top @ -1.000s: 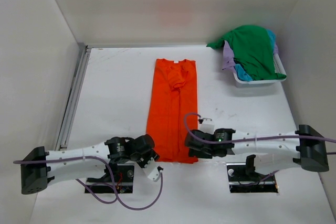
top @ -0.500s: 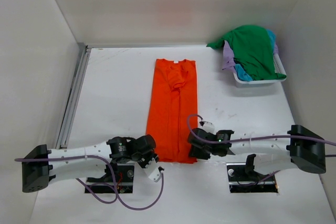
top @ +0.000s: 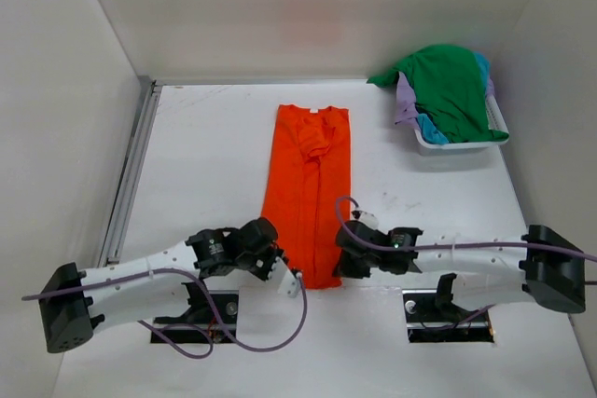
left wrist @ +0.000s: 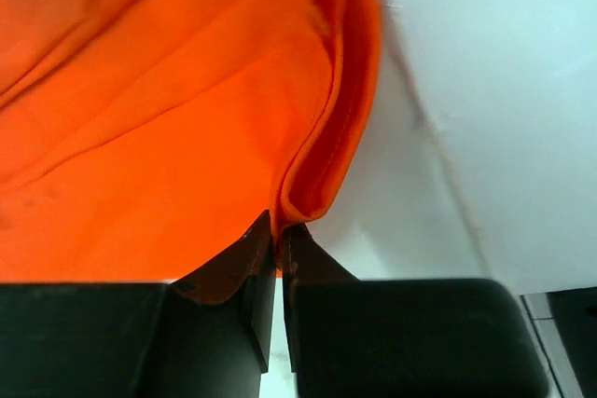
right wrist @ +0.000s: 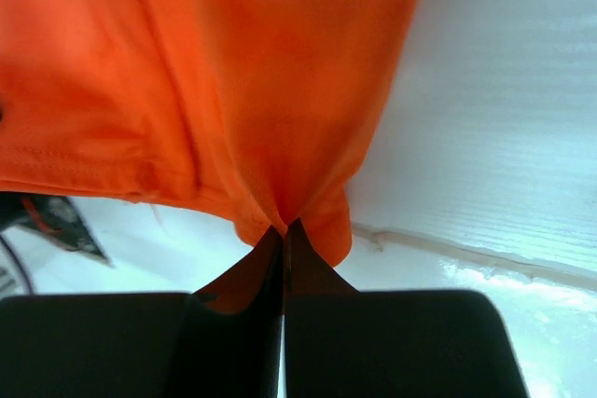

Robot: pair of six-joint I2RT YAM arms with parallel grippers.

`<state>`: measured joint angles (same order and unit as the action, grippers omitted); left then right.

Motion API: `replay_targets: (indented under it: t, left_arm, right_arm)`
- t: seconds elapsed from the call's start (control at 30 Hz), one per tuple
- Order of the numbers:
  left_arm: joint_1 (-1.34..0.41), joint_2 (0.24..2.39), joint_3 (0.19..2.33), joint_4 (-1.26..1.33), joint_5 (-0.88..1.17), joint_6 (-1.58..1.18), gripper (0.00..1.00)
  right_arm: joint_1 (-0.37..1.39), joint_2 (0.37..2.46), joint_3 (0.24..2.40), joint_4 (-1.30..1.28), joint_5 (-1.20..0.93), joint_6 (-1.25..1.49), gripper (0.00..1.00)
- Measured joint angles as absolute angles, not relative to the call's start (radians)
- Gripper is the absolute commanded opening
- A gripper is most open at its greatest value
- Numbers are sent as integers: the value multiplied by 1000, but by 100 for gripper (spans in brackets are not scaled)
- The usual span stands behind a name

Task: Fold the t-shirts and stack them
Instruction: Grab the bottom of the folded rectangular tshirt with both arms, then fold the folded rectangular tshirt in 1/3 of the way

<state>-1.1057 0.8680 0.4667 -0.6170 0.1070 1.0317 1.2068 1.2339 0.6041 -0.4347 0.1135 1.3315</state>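
Observation:
An orange t-shirt (top: 308,184) lies folded into a long strip down the middle of the table, collar at the far end. My left gripper (top: 278,266) is shut on its near left hem corner; in the left wrist view the cloth (left wrist: 187,109) is pinched at the gripper (left wrist: 278,228). My right gripper (top: 343,263) is shut on the near right hem corner, where the orange cloth (right wrist: 261,72) bunches into the gripper (right wrist: 284,228). A dark green t-shirt (top: 452,86) tops the heap in the basket, with lavender (top: 404,100) and teal (top: 429,130) cloth under it.
A white lattice basket (top: 499,123) stands at the far right of the table. A metal rail (top: 131,170) runs along the left edge. White walls close in the back and both sides. Two dark cut-outs (top: 448,309) sit by the arm bases.
Both grippers have closed onto the shirt's near hem corners. The left gripper moved right and forward onto the hem, which now looks slightly drawn in and lifted.

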Motion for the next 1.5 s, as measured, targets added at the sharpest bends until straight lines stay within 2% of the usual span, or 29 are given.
replay_targets:
  t: [0.17,0.33,0.5,0.77,0.97,1.2,1.27,1.4,1.5]
  left_arm:
    - [-936,948,656,-642,178,960,2]
    - [-686,1100,875,-630,276,900,3]
    - [-527,1300,1048,-624,328,861,3]
    - [-417,1583,1278,-550,346,839,6]
    - [-379,1718,1338,-493,351,829,10]
    - [-357,1830,1360,-440,354,825,16]
    - [-347,1859,1367,-419,356,823,18]
    - [-319,1919,1385,-366,356,818,22]
    - [-293,1964,1412,-333,345,801,25]
  right_arm:
    - [1128,1203,699,-490,102,1255,1]
    - [970,1205,811,-513,73,1124,1]
    - [762,1322,980,-524,29,957,1]
    - [556,1577,1243,-515,-36,761,1]
    - [484,1727,1349,-511,-92,698,2]
    - [458,1856,1412,-508,-140,667,17]
    - [446,1901,1441,-504,-155,662,33]
    - [397,1969,1478,-479,-163,655,51]
    - [352,1981,1495,-474,-163,650,53]
